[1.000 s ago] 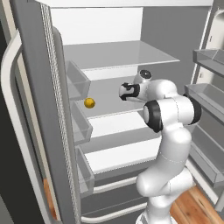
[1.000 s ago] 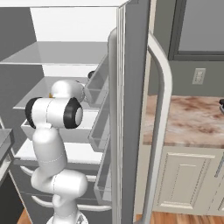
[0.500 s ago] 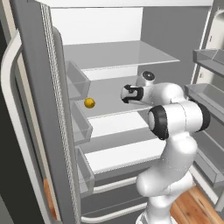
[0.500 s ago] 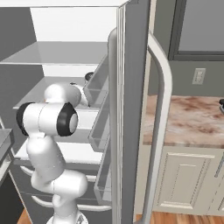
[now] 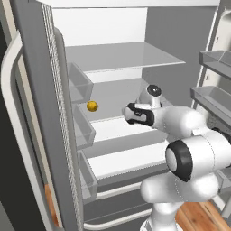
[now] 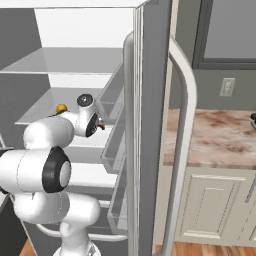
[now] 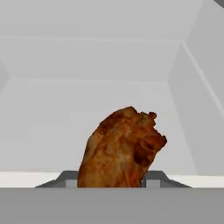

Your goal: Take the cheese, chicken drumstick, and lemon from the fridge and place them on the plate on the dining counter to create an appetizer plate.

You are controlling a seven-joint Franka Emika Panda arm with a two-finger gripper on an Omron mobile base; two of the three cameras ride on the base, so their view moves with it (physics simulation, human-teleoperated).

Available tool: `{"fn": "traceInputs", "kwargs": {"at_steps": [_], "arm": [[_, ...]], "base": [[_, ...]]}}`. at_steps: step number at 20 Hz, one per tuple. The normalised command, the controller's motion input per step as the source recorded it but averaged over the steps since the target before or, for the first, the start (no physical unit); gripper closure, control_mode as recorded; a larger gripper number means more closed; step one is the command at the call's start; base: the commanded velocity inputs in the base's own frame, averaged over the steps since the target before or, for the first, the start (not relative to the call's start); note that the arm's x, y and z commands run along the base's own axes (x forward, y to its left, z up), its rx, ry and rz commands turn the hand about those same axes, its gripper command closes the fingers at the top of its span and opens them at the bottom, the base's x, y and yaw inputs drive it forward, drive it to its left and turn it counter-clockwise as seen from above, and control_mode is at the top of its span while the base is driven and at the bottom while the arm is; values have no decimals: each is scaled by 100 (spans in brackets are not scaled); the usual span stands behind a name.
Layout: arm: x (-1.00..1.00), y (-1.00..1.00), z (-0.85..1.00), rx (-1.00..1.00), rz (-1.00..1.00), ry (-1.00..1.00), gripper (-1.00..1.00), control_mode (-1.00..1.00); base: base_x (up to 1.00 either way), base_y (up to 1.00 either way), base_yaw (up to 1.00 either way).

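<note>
My gripper (image 7: 111,179) is shut on the chicken drumstick (image 7: 122,148), a reddish-brown lumpy piece held upright between the fingers. It hovers inside the open fridge (image 5: 126,58), above a middle shelf, and appears as a white and black hand (image 5: 131,113) in the left base view. The lemon (image 5: 92,106), a small yellow ball, rests on that shelf to the gripper's left and deeper in, and is also seen behind the arm (image 6: 61,108). The cheese and the plate are out of view. A stretch of the marbled dining counter (image 6: 220,140) lies right of the fridge.
The open left fridge door (image 5: 40,113) with its bins (image 5: 81,131) stands close on the left. The right door (image 6: 150,125) and its long pale handle (image 6: 182,150) flank the arm. White cabinets (image 6: 215,210) sit under the counter.
The hand has drawn back and lower out of the shelf space with the drumstick still held. The elbow has swung forward toward the cameras. The lemon has stayed put.
</note>
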Motion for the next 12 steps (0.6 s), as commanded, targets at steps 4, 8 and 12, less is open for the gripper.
{"fn": "traceInputs", "kwargs": {"at_steps": [4,8,12], "arm": [[-79,13,35,0,14,0,100,-100],[-90,1,64,0,14,0,100,-100],[-94,0,76,0,14,-1,100,-100]], "base": [[0,0,0],[0,0,0],[0,0,0]]}}
